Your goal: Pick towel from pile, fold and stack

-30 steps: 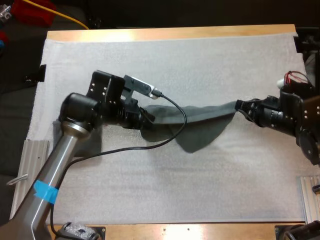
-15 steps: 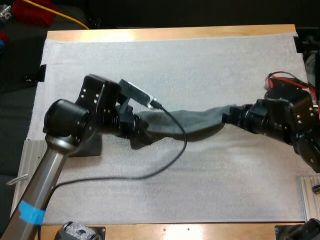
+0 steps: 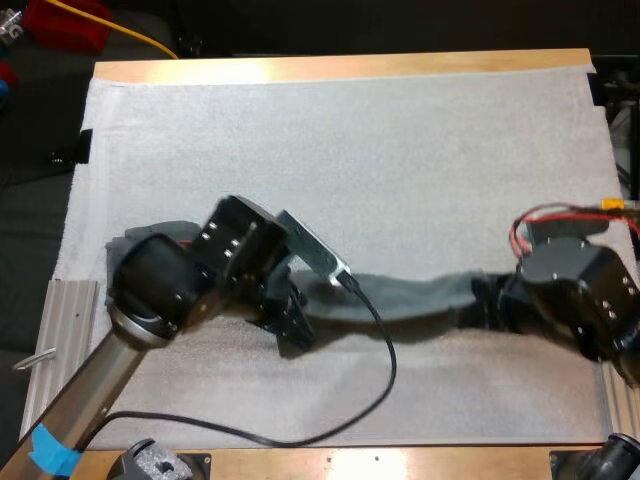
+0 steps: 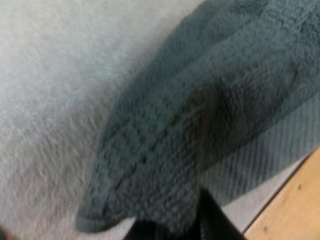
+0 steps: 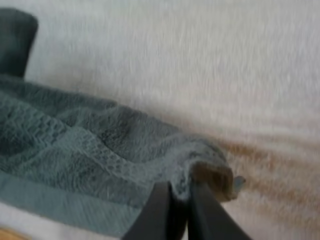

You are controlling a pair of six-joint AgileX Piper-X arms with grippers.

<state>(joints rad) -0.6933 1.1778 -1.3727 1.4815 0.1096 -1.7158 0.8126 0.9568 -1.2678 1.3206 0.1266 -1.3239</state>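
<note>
Near edge: Closest to you in the high view is the wooden lip of the table (image 3: pixel 400 462), and the white mat (image 3: pixel 400 150) begins right behind it. The left wrist view catches a strip of that wood just beside the towel's hem.

Left gripper: Your left gripper (image 3: pixel 297 334) is raised high over the near part of the mat, clenched on the towel's left end. In its own wrist view the cloth drapes over the black fingers (image 4: pixel 211 221) and covers most of them (only a dark tip pokes out under the fold).

Towel: The dark grey-green towel (image 3: pixel 415 298) runs as a long bunched band from one gripper to the other, across the near half of the mat. You cannot tell from above whether its middle touches the mat.

Right gripper: Your right gripper (image 3: pixel 480 304) is a little farther back, toward the mat's right side, grasping the towel's right end. Its wrist view shows both of its fingers pressing a rolled edge from either side, with the flat woven border hanging just beside them.

Second towel: Behind your left arm, at the mat's left side, lies a second towel (image 3: pixel 140 238) of the same colour. The arm hides most of it, so you cannot tell whether it is folded or crumpled.

Far side: The mat reaches back to the table's far wooden edge.
</note>
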